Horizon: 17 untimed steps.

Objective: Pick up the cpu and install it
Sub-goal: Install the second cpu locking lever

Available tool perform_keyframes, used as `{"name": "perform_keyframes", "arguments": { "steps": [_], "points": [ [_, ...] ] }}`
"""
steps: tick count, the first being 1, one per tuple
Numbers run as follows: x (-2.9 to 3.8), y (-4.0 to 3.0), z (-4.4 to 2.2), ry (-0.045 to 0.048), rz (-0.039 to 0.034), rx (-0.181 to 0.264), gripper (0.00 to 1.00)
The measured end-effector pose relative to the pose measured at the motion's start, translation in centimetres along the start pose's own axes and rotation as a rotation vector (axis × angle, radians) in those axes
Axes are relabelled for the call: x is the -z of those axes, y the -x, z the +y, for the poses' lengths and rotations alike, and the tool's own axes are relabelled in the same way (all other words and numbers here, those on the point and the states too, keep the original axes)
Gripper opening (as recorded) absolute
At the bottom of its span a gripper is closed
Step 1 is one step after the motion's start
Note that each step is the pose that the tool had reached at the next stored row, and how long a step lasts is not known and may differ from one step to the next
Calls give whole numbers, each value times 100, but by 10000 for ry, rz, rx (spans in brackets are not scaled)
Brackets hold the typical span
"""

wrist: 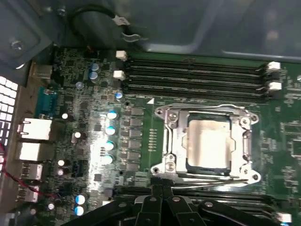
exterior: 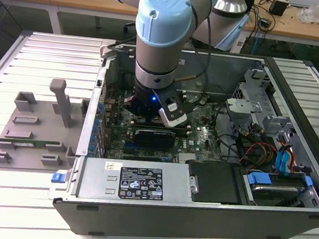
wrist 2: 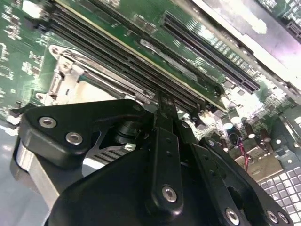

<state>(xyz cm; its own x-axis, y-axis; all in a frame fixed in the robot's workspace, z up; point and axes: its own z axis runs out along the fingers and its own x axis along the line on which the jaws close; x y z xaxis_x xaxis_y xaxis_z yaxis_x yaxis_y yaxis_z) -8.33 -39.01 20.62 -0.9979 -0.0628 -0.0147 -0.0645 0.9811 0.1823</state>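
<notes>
One arm works inside the open computer case (exterior: 195,213), its wrist lowered over the motherboard (wrist: 141,141) beside the black graphics card (exterior: 153,136). In the first wrist view the cpu (wrist: 209,143) lies flat within the metal socket frame (wrist: 169,141), silvery top upward, seated square to the frame and apparently already in place. The gripper (wrist: 162,190) sits just beside the frame, at the edge farthest from the far bank of memory slots (wrist: 193,75), with its fingertips over the second bank of slots bordering that edge. The fingers (wrist 2: 164,122) appear pressed together with nothing between them; in both wrist views the tips meet in a single narrow line. The governing relation: the cpu lies ahead and to the right of the fingertips, across the frame's near rail, close but not touching. The chip is roughly square, so no long axis governs approach; its sides run parallel to the slot rows. The retention lever wire (wrist: 207,178) lies along the frame edge nearest the gripper
</notes>
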Motion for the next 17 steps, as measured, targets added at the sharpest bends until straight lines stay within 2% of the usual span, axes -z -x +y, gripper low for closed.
{"name": "perform_keyframes", "arguments": {
  "steps": [2, 5, 7, 11, 15, 17],
  "points": [
    [-13, -10, 10, -1, 7, 30, 11],
    [-57, -20, 102, -8, 37, 189, 11],
    [-84, -23, 122, -3, 46, 260, 11],
    [-114, -27, 121, -9, 69, 341, 11],
    [-104, -38, 113, -12, -5, 358, 11],
    [-68, -38, 118, -43, -18, 359, 11]
  ]
}}
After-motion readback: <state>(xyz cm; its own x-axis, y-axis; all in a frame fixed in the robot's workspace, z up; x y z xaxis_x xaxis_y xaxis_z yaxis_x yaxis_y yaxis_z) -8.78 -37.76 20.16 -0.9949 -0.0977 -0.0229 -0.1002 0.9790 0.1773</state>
